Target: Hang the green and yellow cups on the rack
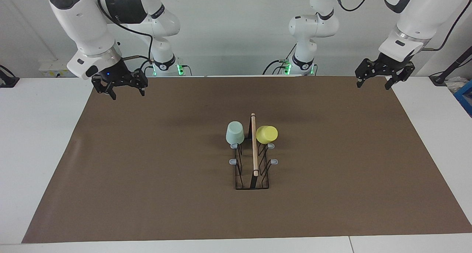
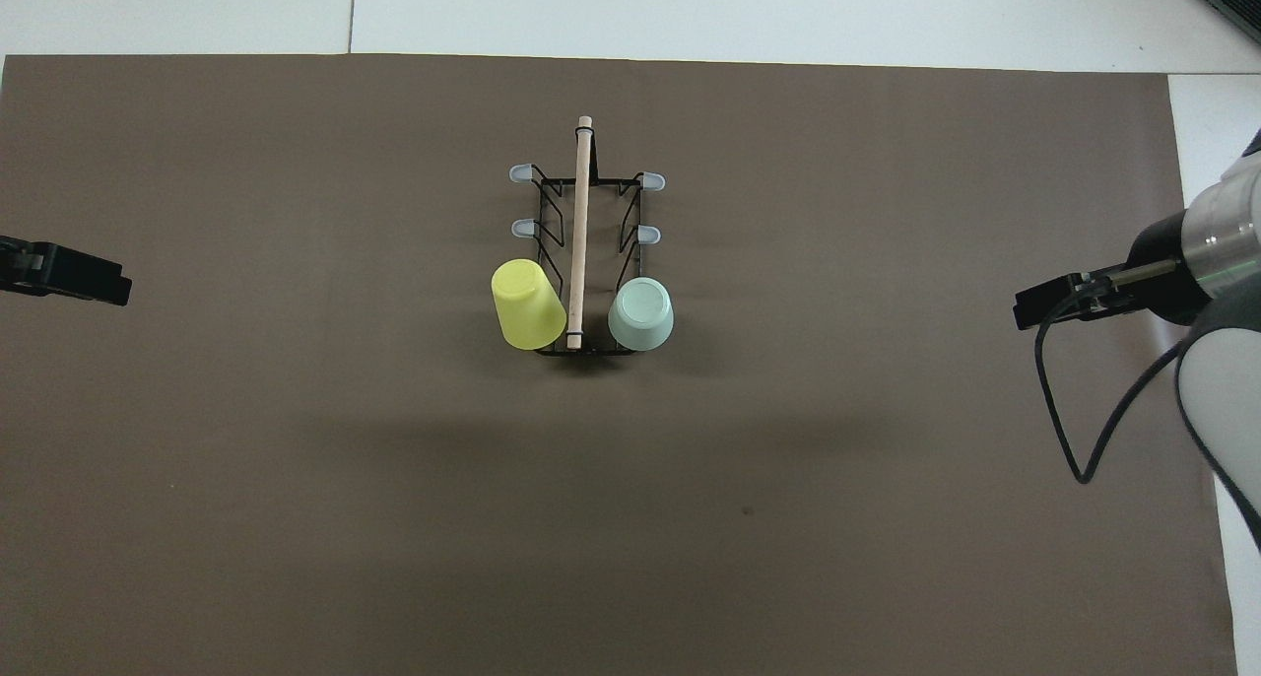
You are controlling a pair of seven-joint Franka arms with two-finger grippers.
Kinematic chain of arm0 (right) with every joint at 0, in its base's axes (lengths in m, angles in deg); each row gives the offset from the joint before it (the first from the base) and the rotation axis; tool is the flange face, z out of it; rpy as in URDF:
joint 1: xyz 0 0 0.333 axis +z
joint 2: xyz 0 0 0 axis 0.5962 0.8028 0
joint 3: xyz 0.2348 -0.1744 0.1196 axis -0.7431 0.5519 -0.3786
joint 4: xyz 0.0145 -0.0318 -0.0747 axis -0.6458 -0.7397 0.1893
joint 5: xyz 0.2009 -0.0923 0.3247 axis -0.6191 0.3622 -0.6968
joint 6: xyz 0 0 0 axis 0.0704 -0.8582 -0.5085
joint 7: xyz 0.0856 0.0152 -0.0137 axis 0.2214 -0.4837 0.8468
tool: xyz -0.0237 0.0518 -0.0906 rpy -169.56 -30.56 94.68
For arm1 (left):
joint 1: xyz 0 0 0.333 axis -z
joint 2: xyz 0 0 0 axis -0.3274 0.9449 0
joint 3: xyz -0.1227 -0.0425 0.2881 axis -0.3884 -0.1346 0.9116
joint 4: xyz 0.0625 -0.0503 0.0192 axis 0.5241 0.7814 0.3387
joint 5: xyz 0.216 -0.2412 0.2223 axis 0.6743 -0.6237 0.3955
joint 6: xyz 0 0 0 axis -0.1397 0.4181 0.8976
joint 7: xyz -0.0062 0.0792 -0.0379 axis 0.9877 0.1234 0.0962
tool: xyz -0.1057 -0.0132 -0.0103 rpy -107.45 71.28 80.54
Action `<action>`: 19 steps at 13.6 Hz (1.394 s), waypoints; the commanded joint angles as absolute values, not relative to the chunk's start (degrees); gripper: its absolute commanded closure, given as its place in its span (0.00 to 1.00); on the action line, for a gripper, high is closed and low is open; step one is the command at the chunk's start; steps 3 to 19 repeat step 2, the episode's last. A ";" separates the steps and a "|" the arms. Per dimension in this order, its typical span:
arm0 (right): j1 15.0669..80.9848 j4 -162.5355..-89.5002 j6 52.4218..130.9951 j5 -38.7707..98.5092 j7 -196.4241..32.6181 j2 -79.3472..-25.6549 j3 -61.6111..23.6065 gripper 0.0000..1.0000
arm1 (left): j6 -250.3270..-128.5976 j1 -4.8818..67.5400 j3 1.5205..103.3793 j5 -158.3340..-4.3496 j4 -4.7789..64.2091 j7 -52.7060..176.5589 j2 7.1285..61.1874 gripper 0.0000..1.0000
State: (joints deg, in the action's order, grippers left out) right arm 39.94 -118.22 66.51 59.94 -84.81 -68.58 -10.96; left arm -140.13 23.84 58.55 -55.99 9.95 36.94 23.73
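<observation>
The black wire rack (image 1: 254,153) with a light wooden rod stands in the middle of the brown mat; it also shows in the overhead view (image 2: 579,233). The mint green cup (image 1: 235,132) (image 2: 641,313) hangs upside down on a peg at the rack's end nearest the robots, on the right arm's side. The yellow cup (image 1: 266,134) (image 2: 527,304) hangs tilted on the peg beside it, on the left arm's side. Several grey-tipped pegs stand bare. My right gripper (image 1: 127,94) (image 2: 1044,306) and left gripper (image 1: 372,86) (image 2: 69,274) are open and empty, raised over the mat's opposite sides, waiting.
The brown mat (image 1: 147,172) covers most of the white table (image 1: 33,142). A black cable (image 2: 1074,439) hangs from the right arm. A blue object (image 1: 465,96) lies at the left arm's end of the table.
</observation>
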 commanded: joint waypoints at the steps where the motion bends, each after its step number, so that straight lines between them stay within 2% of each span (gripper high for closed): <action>1: 38.71 -117.19 65.34 61.34 -86.03 -68.37 -11.89 0.00 | -141.25 23.16 58.47 -56.82 11.13 35.32 22.78 0.00; 19: 38.71 -117.10 64.99 61.34 -85.95 -68.37 -11.89 0.00 | -141.25 23.16 58.47 -56.82 11.13 35.23 22.78 0.00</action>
